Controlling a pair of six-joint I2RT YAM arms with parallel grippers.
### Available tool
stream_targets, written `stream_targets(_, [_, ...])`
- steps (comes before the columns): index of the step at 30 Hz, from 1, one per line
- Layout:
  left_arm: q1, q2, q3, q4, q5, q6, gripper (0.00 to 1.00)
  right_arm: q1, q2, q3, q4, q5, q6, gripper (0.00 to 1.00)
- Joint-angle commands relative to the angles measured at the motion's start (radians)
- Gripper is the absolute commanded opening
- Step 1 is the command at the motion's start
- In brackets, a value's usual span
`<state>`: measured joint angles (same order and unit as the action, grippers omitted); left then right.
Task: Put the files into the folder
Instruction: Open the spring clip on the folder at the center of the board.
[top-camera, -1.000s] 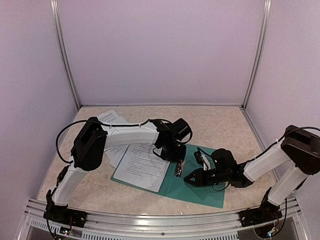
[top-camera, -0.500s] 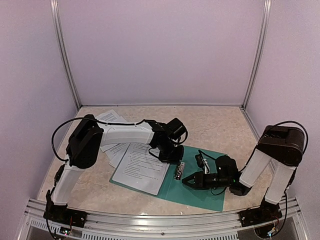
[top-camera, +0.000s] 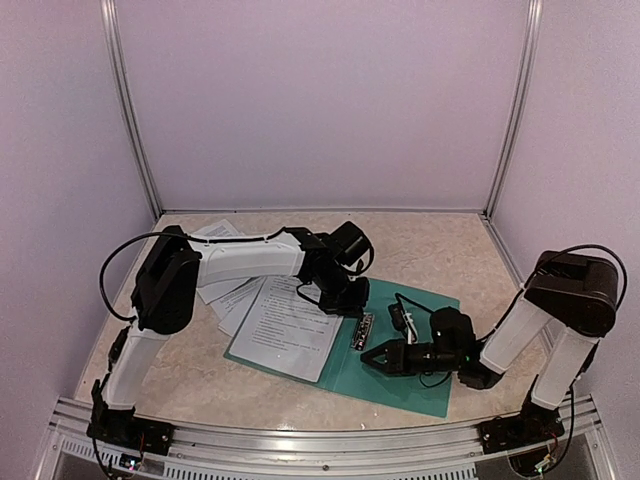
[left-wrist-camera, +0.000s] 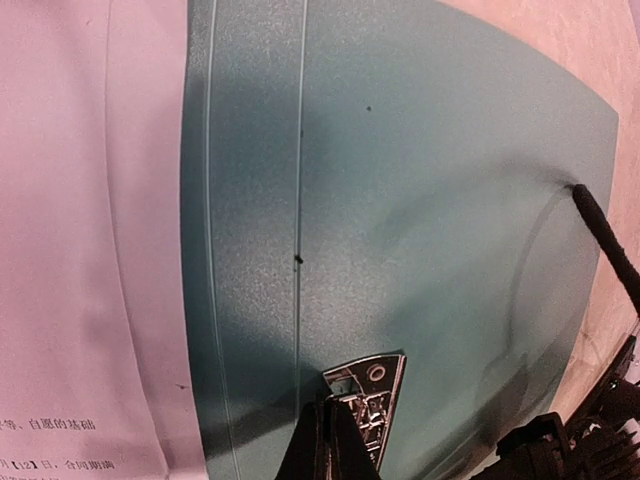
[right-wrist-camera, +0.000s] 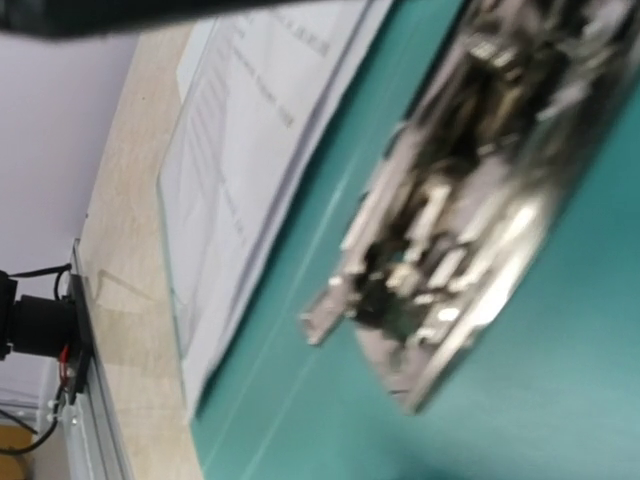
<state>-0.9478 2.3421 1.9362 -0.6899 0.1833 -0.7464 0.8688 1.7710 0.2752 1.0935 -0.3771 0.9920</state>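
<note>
Edging my right gripper (top-camera: 368, 355) closer to the one metal clip (top-camera: 361, 331), jaws parted | left gripper (left-wrist-camera: 323, 420) pinched shut | one folder (top-camera: 400, 385), one sheet (top-camera: 285, 330) on it, at least three loose sheets (top-camera: 222, 290) beside

The folder (left-wrist-camera: 430, 200) is matt teal card (finely grained), its clip (right-wrist-camera: 450, 220) shiny metal, the files (top-camera: 285, 330) smooth paper.

Metal clip (right-wrist-camera: 450, 230) blurred and cut by the top edge in the right wrist view; left gripper (left-wrist-camera: 328, 420) cropped at the bottom edge of its own view; overhead, left arm (top-camera: 250, 265) covers part of the files (top-camera: 285, 330), print too small to read.
</note>
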Motion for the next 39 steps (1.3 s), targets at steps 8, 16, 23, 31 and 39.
stream_targets(8, [0.022,-0.007,-0.028,0.085,0.063,-0.034,0.00,0.014,-0.053,0.011,-0.142,0.053,-0.068,0.28])
stream_targets(16, [0.021,-0.082,-0.101,0.108,-0.043,-0.139,0.00,0.012,-0.215,0.022,-0.364,0.102,-0.130,0.28])
stream_targets(23, [0.018,-0.122,-0.064,0.042,-0.137,-0.253,0.00,-0.041,-0.368,0.035,-0.588,0.119,-0.189,0.29])
stream_targets(31, [-0.039,-0.064,0.157,-0.125,-0.325,-0.202,0.00,-0.123,-0.436,0.035,-0.697,0.073,-0.246,0.29])
stream_targets(39, [-0.041,-0.040,0.195,-0.159,-0.367,-0.202,0.00,-0.137,-0.406,0.033,-0.677,0.046,-0.260,0.29])
